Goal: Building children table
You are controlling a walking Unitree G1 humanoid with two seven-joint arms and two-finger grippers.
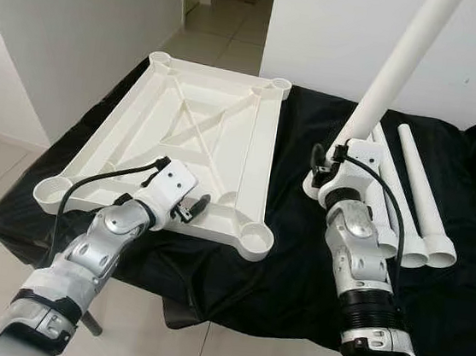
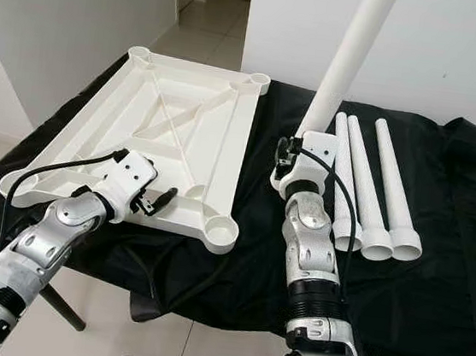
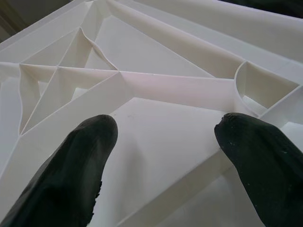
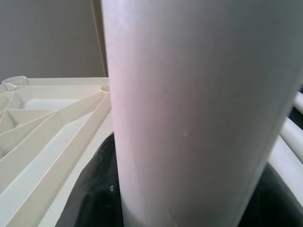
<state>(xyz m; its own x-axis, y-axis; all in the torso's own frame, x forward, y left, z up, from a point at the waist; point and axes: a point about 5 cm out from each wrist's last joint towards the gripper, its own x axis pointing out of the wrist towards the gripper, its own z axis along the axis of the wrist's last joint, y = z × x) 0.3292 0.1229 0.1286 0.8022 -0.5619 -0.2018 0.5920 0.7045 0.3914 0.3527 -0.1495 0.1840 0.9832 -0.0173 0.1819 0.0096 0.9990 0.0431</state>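
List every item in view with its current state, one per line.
Tabletop: upside down on the black cloth, ribs up, all four corner sockets empty.
Held leg: gripped upright, tilted, lifted.
Three spare legs: lying side by side on the cloth.
Left hand: open, over the tabletop's near edge.
Right hand: shut on the held leg.

A black cloth (image 1: pixel 297 262) covers the table. On its left half lies a white tabletop (image 1: pixel 182 137), ribbed underside up, reaching the left edge. Three white legs (image 2: pixel 374 193) lie side by side on the right half.
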